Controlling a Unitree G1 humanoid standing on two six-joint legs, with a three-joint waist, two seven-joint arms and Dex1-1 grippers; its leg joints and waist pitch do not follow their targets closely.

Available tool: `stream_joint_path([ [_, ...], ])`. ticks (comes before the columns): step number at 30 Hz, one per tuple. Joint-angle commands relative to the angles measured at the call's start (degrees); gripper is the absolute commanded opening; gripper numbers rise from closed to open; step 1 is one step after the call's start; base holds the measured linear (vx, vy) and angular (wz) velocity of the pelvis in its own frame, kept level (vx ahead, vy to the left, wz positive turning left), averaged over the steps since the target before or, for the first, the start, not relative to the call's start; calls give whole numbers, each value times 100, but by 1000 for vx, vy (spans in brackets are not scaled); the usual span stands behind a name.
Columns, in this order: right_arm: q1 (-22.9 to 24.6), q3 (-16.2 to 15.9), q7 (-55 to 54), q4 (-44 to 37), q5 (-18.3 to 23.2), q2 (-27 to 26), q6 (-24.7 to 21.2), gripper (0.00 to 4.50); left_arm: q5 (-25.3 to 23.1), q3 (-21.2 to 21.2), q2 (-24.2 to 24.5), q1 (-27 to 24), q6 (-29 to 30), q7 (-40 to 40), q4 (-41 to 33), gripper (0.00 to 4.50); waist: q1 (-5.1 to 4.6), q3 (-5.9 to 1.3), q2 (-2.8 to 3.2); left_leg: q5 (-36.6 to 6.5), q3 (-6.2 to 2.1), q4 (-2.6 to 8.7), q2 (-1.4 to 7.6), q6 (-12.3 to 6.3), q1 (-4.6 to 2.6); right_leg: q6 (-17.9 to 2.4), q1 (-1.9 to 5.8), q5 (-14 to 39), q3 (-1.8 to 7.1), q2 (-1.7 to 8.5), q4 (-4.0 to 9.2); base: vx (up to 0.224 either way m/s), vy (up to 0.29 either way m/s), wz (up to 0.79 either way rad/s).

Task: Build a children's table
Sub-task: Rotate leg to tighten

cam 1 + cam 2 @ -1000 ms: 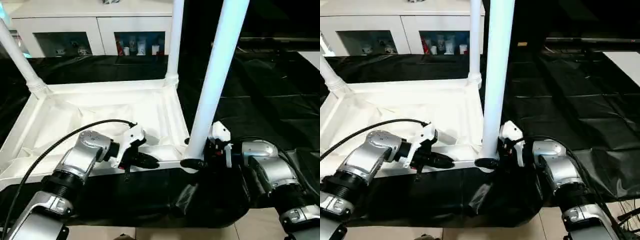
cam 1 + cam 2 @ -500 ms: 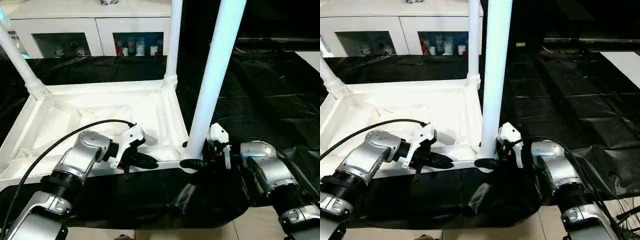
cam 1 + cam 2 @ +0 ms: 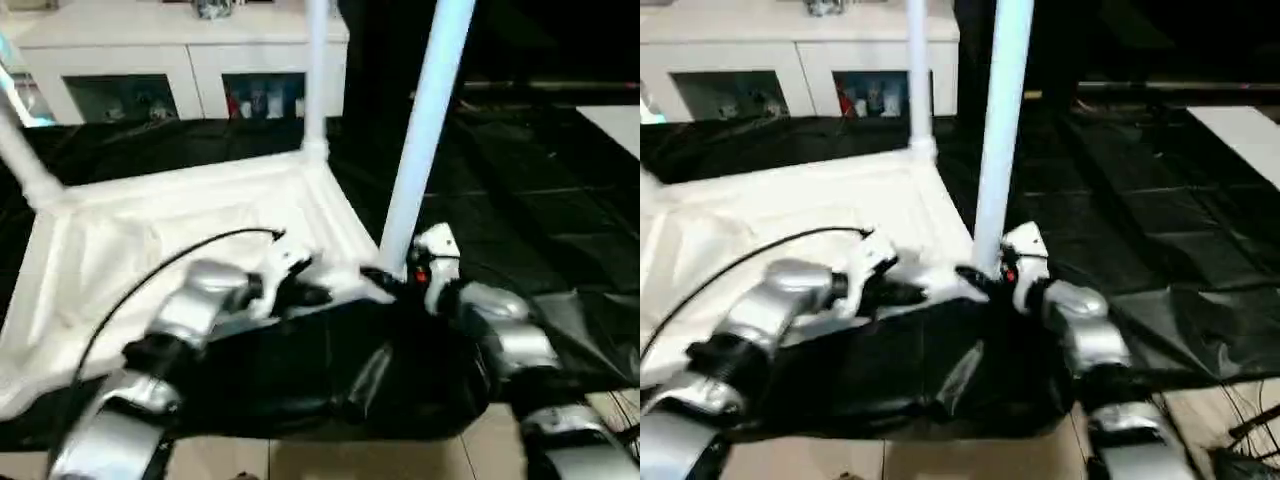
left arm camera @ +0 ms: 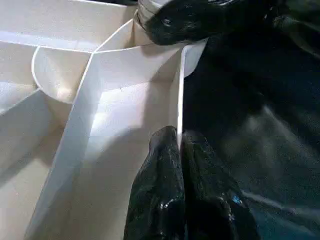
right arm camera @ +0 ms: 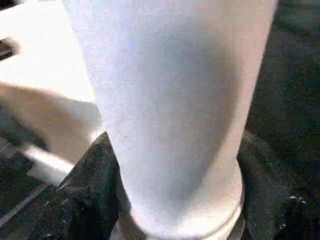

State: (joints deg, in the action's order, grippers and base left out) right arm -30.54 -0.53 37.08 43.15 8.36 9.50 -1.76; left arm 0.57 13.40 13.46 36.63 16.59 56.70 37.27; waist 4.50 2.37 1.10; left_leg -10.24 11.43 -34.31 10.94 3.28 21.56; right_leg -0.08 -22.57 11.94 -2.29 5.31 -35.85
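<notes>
The white plastic children's table [image 3: 180,215] is lying upside down on the black-draped work table [image 3: 520,180], three tapered legs standing, as the left gripper [image 4: 179,145] is pinching its near rim and the right gripper [image 3: 385,278] is clasping the five-o'clock corner's leg [image 3: 425,120]; a fourth leg probably remains.

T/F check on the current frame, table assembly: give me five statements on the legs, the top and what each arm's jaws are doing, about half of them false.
1. The tabletop lies underside up on the black-draped work table. True.
2. The left gripper has its jaws pinched on the tabletop's thin edge wall. True.
3. The right gripper holds a leg lying flat on the black cloth. False: its jaws sit around the base of the near leg, which stands upright at the tabletop's near right corner.
4. No legs stand at the far corners. False: the far right leg and far left leg do.
5. A cabinet stands behind. True.
</notes>
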Motion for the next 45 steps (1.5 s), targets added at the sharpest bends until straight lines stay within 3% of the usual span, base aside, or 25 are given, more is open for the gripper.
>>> stream_joint_path([
  [1, -161, -98, -791, 413, -25, -553, -121, 272, -96, -27, -448, 88, 200, -921, 482, 0, -17, -268, -18, -1705, -138, 509, 201, 29, -115, -1203, 171, 1557, 178, 301, 536, 0, 0, 0],
  [2, -161, -98, -791, 413, -25, -553, -121, 272, -96, -27, -448, 88, 200, -921, 482, 0, -17, -268, -18, -1705, -138, 509, 201, 29, -115, -1203, 171, 1557, 178, 301, 536, 0, 0, 0],
  [3, -239, -47, -1133, 569, -60, -687, -105, 272, -118, -80, -566, 157, 215, -1180, 624, 0, -27, -238, -16, -2080, -146, 519, 191, 118, -169, -1089, 143, 2103, 178, 312, 600, 0, 0, 0],
  [4, -346, -1, -1465, 757, -125, -817, -65, 272, -164, -104, -673, 240, 183, -1390, 793, 0, -45, -240, -3, -2186, -163, 539, 191, 166, -184, -1035, 131, 2259, 179, 321, 624, 0, 0, 0],
  [6, -548, 89, -1975, 1083, -194, -1044, -7, 272, -243, -128, -844, 395, 117, -1724, 1096, 0, -62, -267, 2, -2174, -181, 556, 193, 206, -191, -1001, 152, 2151, 172, 319, 622, 0, 0, 0],
  [10, -789, 157, -2520, 1441, -290, -1358, 108, 272, -347, -128, -964, 590, -32, -2009, 1470, 0, -41, -276, 3, -2023, -162, 569, 189, 69, -164, -1039, 162, 1704, 182, 310, 618, 0, 0, 0],
  [15, -806, 171, -2443, 1535, -315, -1516, 263, 272, -397, -96, -879, 595, -144, -1892, 1522, 0, -46, -266, -10, -2162, -167, 583, 195, 19, -160, -965, 155, 1930, 184, 327, 644, 0, 0, 0],
  [16, -814, 214, -2386, 1541, -283, -1532, 330, 328, -406, -93, -858, 591, -177, -1848, 1541, 0, -39, -270, -8, -2166, -164, 584, 195, 16, -164, -952, 150, 1954, 186, 329, 651, 0, 0, 0],
  [20, -846, 292, -2317, 1549, -243, -1515, 545, 371, -405, -99, -810, 584, -349, -1683, 1617, 0, -67, -261, -25, -2172, -179, 609, 192, -3, -127, -891, 159, 2091, 181, 334, 664, 0, 0, 0],
  [23, -845, 288, -2226, 1497, -247, -1443, 615, 387, -354, -105, -741, 539, -482, -1442, 1580, 0, -142, -254, 5, -2226, -211, 637, 199, 33, -78, -865, 184, 2135, 158, 333, 657, 0, 0, 0],
  [25, -827, 233, -2043, 1386, -300, -1302, 692, 406, -347, -44, -602, 436, -675, -1098, 1446, 0, -147, -253, -9, -2310, -196, 623, 206, 17, -133, -931, 131, 2124, 176, 331, 674, 0, 0, 0],
  [27, -766, 175, -1609, 1105, -262, -1092, 638, 425, -313, -8, -410, 315, -770, -742, 1281, 0, -161, -260, -13, -2246, -198, 625, 206, -28, -83, -966, 174, 2029, 174, 337, 654, 0, 0, 0],
  [29, -708, 114, -1264, 876, -284, -869, 585, 441, -300, 3, -265, 248, -833, -519, 1209, 0, -146, -272, -24, -2058, -185, 614, 213, -105, -82, -991, 186, 1719, 179, 325, 630, 0, 0, 0],
  [32, -601, -12, -730, 562, -328, -497, 517, 447, -258, -1, -91, 173, -920, -196, 1130, 0, -117, -303, -22, -1565, -134, 562, 208, -259, -92, -1203, 201, 1136, 196, 333, 580, 0, 0, 0],
  [33, -423, -249, 113, 172, -368, -24, 469, 447, -161, -3, 83, 89, -1036, 243, 1007, 0, -73, -313, -37, -1352, -121, 535, 203, -368, -82, -1229, 233, 852, 185, 317, 561, 50, -21, 3],
  [35, -296, -416, 666, -66, -367, 257, 375, 447, -100, 1, 168, 52, -1075, 477, 925, 0, -4, -347, -22, -862, -101, 471, 210, -556, -70, -1392, 270, -31, 159, 275, 450, 57, -15, 3],
  [36, -238, -477, 905, -175, -334, 369, 262, 447, -80, 4, 199, 41, -1075, 550, 892, 0, -4, -347, -22, -862, -101, 471, 210, -556, -70, -1392, 270, -31, 159, 275, 450, 63, -3, 0],
  [37, -56, -625, 1592, -524, -198, 696, 43, 447, -67, -4, 280, 35, -1131, 647, 843, 0, 43, -371, -34, -508, -79, 411, 191, -791, -39, -1494, 305, -774, 143, 246, 366, 63, -3, 0],
  [39, 53, -673, 2018, -765, -61, 900, -123, 447, -30, 6, 353, 4, -1134, 814, 758, 0, 105, -397, -43, -287, -74, 366, 199, -975, -37, -1580, 290, -1236, 142, 270, 317, 0, 0, 0],
  [42, 136, -706, 2428, -961, 20, 1149, -170, 447, 36, 59, 490, -69, -1104, 1189, 595, 0, 143, -401, -29, -275, -74, 350, 220, -1046, -31, -1681, 255, -1159, 115, 268, 308, 0, 0, 0],
  [45, 148, -729, 2702, -1070, 93, 1311, -172, 447, 137, 150, 632, -164, -961, 1655, 321, 0, 134, -368, -16, -644, -87, 403, 254, -832, -39, -1684, 250, -380, 111, 288, 357, 0, 0, 0],
])
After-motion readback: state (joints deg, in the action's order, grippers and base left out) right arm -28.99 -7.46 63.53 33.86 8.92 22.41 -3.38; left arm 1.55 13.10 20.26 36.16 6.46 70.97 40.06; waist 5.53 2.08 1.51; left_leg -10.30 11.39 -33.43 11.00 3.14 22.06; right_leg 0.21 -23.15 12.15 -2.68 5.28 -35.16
